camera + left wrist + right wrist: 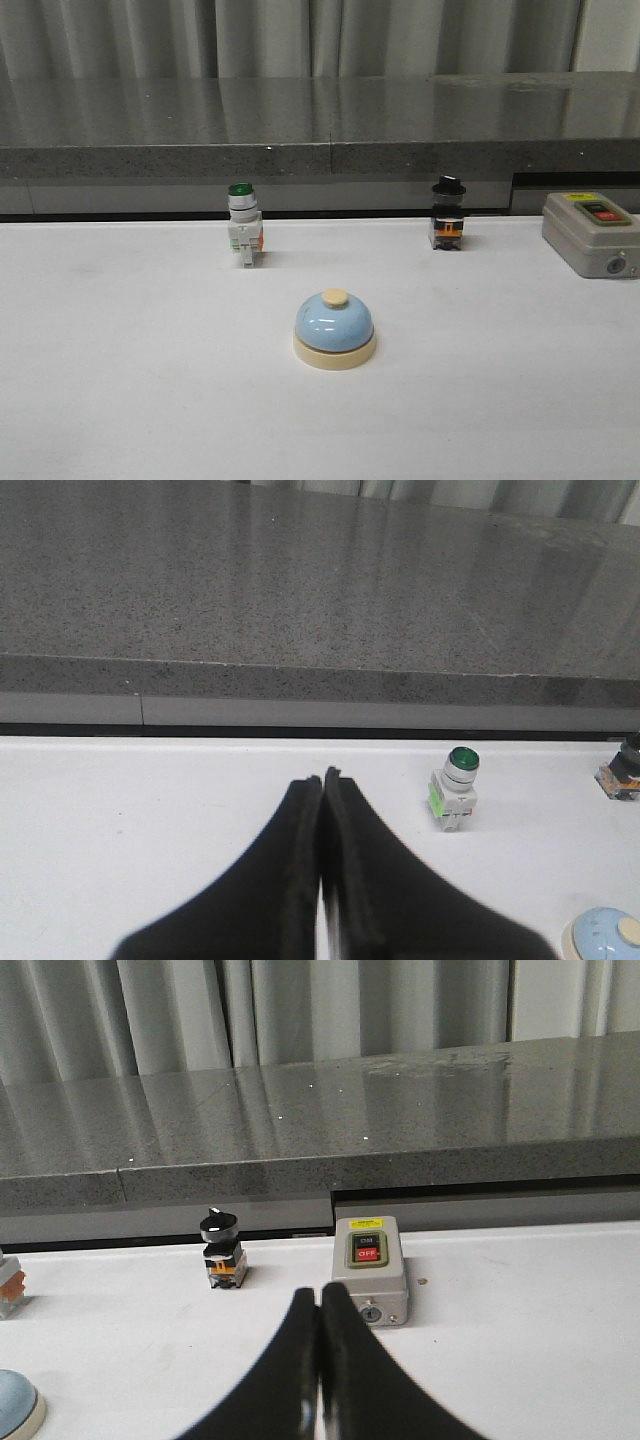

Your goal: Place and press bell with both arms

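The bell [334,328], a light-blue dome on a cream base with a cream knob, stands upright on the white table near the middle front. Part of it shows in the left wrist view [604,939] and in the right wrist view [16,1406]. My left gripper [322,776] is shut and empty, above the table to the left of the bell. My right gripper [319,1291] is shut and empty, to the right of the bell. Neither arm shows in the front view.
A green-capped white push-button switch [243,223] stands behind the bell to the left. A black-knobbed switch [447,213] stands back right. A grey box with red and green buttons [592,233] sits at the far right. A dark stone ledge [320,125] runs behind the table.
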Tool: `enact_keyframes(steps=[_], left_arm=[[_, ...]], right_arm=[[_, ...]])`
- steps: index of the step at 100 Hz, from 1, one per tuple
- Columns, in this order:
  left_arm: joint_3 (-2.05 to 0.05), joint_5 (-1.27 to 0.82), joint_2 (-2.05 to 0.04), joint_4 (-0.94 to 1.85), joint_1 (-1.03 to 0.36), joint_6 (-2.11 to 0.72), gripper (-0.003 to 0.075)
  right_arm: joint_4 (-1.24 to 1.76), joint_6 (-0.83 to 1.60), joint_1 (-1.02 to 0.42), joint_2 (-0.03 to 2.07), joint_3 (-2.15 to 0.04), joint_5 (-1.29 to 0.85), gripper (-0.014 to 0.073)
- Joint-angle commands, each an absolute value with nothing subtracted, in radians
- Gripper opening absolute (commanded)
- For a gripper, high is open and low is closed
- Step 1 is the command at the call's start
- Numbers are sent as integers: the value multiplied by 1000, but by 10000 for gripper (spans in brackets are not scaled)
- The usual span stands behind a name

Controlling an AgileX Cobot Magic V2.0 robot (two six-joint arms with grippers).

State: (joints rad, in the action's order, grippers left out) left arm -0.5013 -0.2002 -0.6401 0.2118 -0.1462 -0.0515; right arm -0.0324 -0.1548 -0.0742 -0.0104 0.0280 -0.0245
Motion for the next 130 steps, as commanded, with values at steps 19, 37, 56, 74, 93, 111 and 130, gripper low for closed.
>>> enact_keyframes(steps=[19,37,56,74,93,111,130], left_arm=[[-528,-119,-637,224,-144,-41,-21],[-527,-119,-637,224,-144,-41,-21],[-524,-117,-636,193,-144,-41,-21],[-496,-88,-594,45,-144,-41,-21],[-374,13,-478,38,-114,-41,-21],[-245,47,-342,38,-51,-41,-21],[-139,47,-207,38,3,-41,-21]], right_arm=[[-34,-151,-66,-5,9,48,-64],[-34,-151,-66,-5,9,48,-64],[-34,-151,-66,-5,9,48,-64],[-34,-151,-66,-5,9,48,-64],[-34,-151,-66,-5,9,48,-64],[-34,-151,-66,-5,9,48,-64],[-34,-151,-66,-5,9,48,-64]])
